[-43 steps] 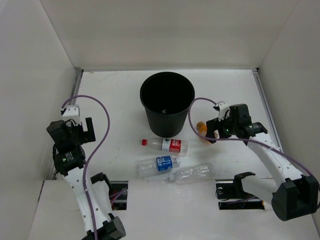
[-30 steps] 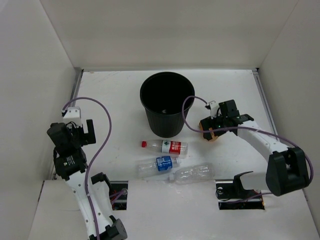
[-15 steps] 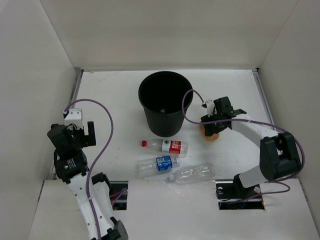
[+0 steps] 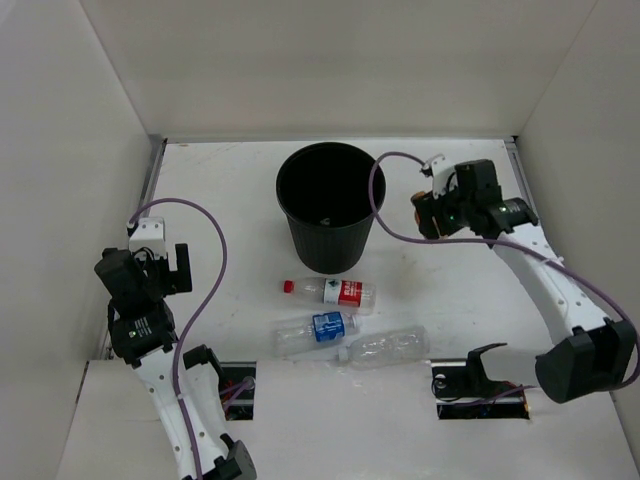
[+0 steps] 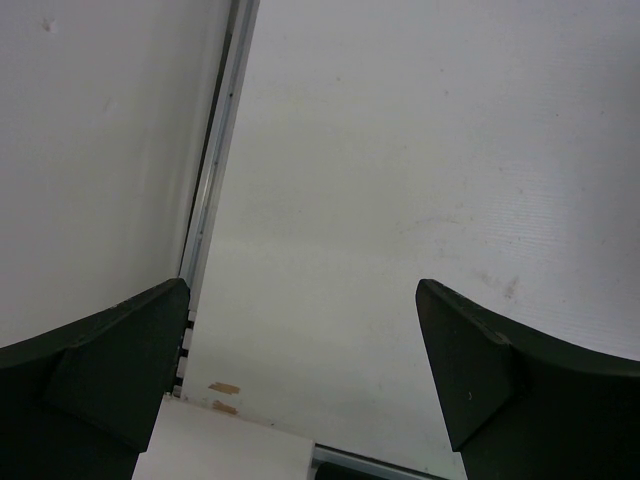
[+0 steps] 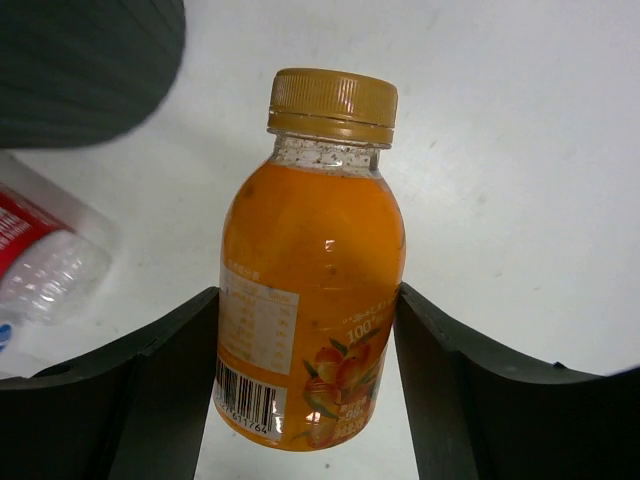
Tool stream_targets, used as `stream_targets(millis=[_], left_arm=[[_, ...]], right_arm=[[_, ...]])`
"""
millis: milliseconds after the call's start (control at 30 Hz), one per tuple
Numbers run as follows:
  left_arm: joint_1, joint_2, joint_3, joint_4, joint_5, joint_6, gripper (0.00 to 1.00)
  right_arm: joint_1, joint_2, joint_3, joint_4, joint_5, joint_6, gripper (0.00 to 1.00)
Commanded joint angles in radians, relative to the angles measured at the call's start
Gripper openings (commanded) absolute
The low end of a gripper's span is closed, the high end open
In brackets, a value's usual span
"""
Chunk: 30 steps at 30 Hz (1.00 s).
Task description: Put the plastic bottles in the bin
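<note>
My right gripper (image 4: 432, 210) (image 6: 306, 300) is shut on the orange bottle (image 6: 312, 270) (image 4: 423, 207). It holds the bottle by its body, off the table, just right of the rim of the black bin (image 4: 286, 172) (image 6: 80, 60). Three clear plastic bottles lie on the table in front of the bin: one with a red cap and red-white label (image 4: 330, 291) (image 6: 40, 250), one with a blue label (image 4: 315, 331), and an unlabelled one (image 4: 385, 347). My left gripper (image 4: 172, 265) (image 5: 300, 295) is open and holds nothing, by the left wall, far from every bottle.
White walls enclose the table on the left, back and right. A metal rail (image 5: 215, 160) runs along the left wall's foot. My purple cable (image 4: 375, 205) loops over the bin's right rim. Two mounting plates (image 4: 480, 385) sit at the near edge.
My right gripper closed on the orange bottle on the table, then lifted it up and back to beside the bin's right rim. The left arm has barely moved.
</note>
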Motion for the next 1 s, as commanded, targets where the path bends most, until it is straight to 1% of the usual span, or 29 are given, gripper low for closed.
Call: stream_targets(millis=[0,100,167,300,433,633,733,767,800,833,867,900,933,967], left_arm=[[-0.005,-0.002,0.009,0.021,0.005,0.012,1.0],[-0.002,0.001,0.0,0.027,0.008,0.009,1.0],[-0.002,0.001,-0.009,0.035,0.011,0.005,1.0],[-0.003,0.003,-0.026,0.044,0.019,-0.003,1.0],[-0.005,-0.003,-0.023,0.032,0.02,-0.006,1.0],[-0.012,-0.01,-0.017,0.014,0.057,-0.009,1.0],[-0.022,-0.014,-0.014,0.006,0.065,-0.012,1.0],[-0.025,-0.014,-0.014,0.004,0.066,-0.012,1.0],[-0.029,-0.014,-0.014,0.004,0.07,-0.012,1.0],[-0.035,-0.016,-0.014,0.001,0.073,-0.012,1.0],[-0.043,-0.016,-0.014,0.0,0.076,-0.012,1.0],[-0.051,-0.016,-0.014,-0.002,0.08,-0.011,1.0],[-0.058,-0.016,-0.016,-0.006,0.088,-0.008,1.0],[-0.066,-0.016,-0.016,-0.011,0.099,-0.005,1.0]], right_arm=[[0.009,-0.055,0.163,-0.119,-0.017,-0.01,0.0],[0.058,-0.047,0.324,-0.164,-0.022,0.011,0.0],[0.093,-0.035,0.408,-0.147,-0.034,0.039,0.0],[0.167,0.006,0.511,-0.049,-0.062,0.082,0.0],[0.242,0.098,0.625,-0.033,-0.085,0.094,0.0],[0.303,0.216,0.625,0.04,-0.169,0.148,0.0],[0.334,0.269,0.628,0.069,-0.177,0.159,0.01],[0.34,0.284,0.631,0.074,-0.18,0.16,0.04],[0.351,0.296,0.634,0.077,-0.181,0.162,0.14],[0.357,0.304,0.634,0.088,-0.18,0.163,0.34],[0.363,0.307,0.636,0.097,-0.178,0.166,0.58],[0.371,0.31,0.64,0.1,-0.172,0.166,0.9],[0.375,0.312,0.649,0.097,-0.169,0.163,1.0],[0.38,0.315,0.665,0.088,-0.166,0.157,1.0]])
